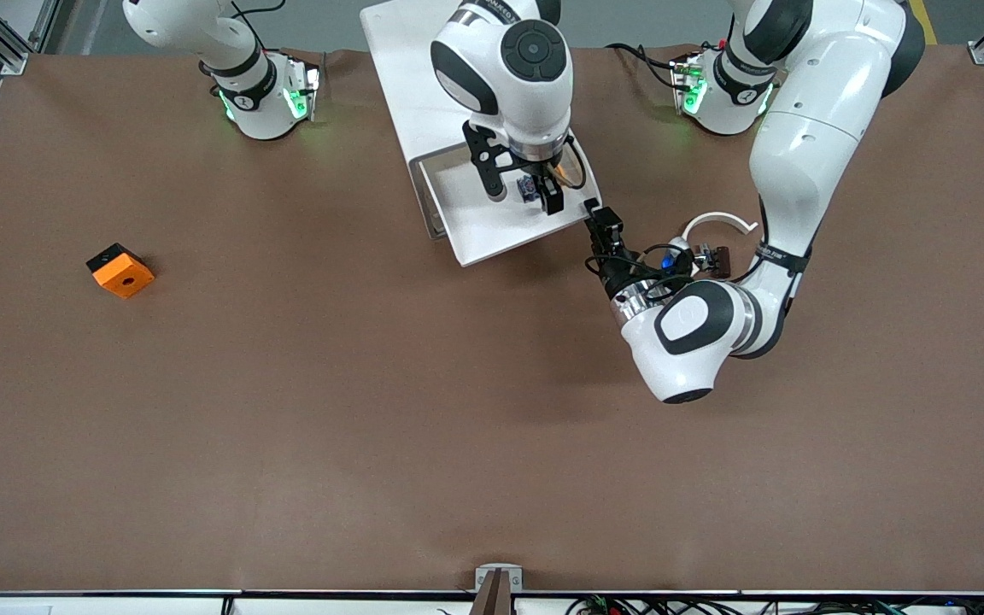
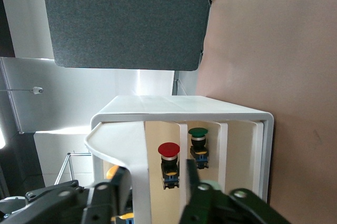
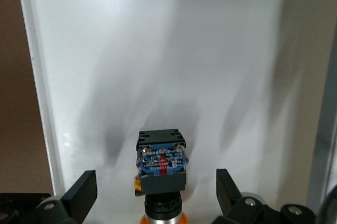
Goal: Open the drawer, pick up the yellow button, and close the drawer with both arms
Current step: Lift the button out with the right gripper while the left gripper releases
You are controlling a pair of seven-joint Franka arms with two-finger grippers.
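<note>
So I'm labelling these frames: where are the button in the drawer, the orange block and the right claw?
button (image 3: 160, 163): right wrist view, on its blue base.
orange block (image 1: 121, 272): front view, on its top face.
right claw (image 1: 524, 195): front view, midway between its open fingertips, over the drawer.

No legible text on anything.

The drawer (image 1: 492, 231), a wide shallow white tray at the top of the white cabinet (image 1: 407, 77), stands pulled out toward the front camera, its floor bare but for the button. The button (image 3: 160, 169) lies on its side in the drawer, its dark body with blue terminal end showing, a yellow collar below.
</note>
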